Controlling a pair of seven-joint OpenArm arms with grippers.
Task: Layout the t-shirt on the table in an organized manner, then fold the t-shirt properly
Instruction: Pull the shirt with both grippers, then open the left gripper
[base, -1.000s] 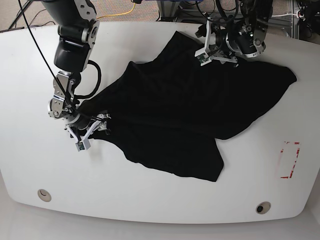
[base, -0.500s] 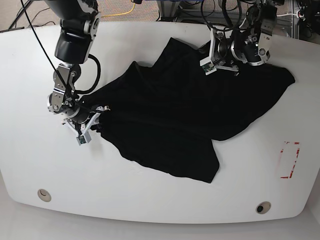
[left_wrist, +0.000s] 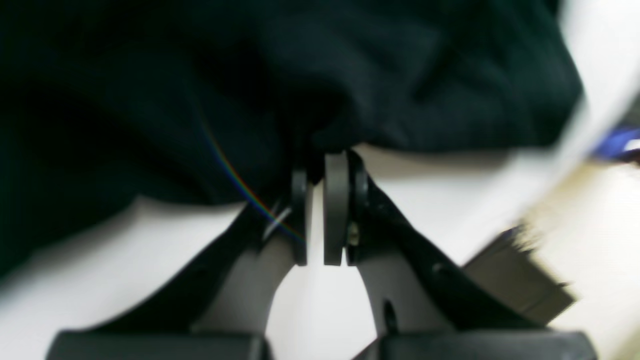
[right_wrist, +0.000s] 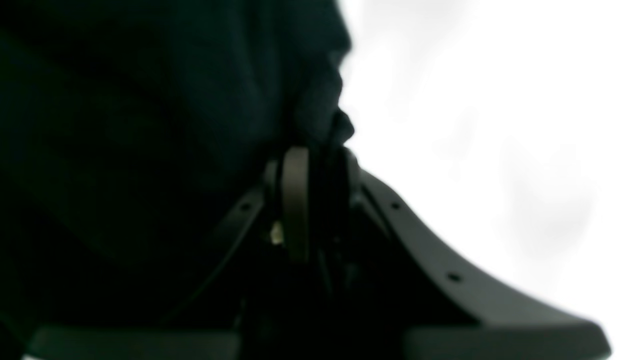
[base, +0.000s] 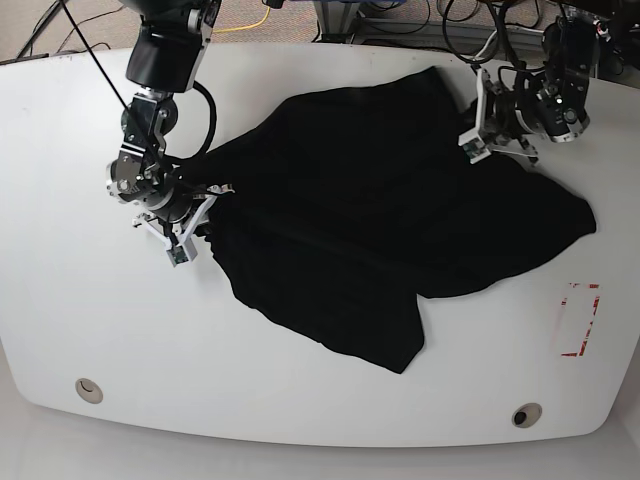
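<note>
Your right black-and-silver tool sits low at the base view's left, its arm reaching down from the far edge, jaws pinched together on the black cloth t-shirt. Your left black-and-silver tool sits at the far right, wrist turned sideways, jaws nearly closed, pinching the same t-shirt's edge.

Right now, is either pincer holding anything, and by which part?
Both hold the t-shirt. The left pincer pinches a bunched edge at its far side; the right pincer grips a bunched edge at the opposite side.
</note>
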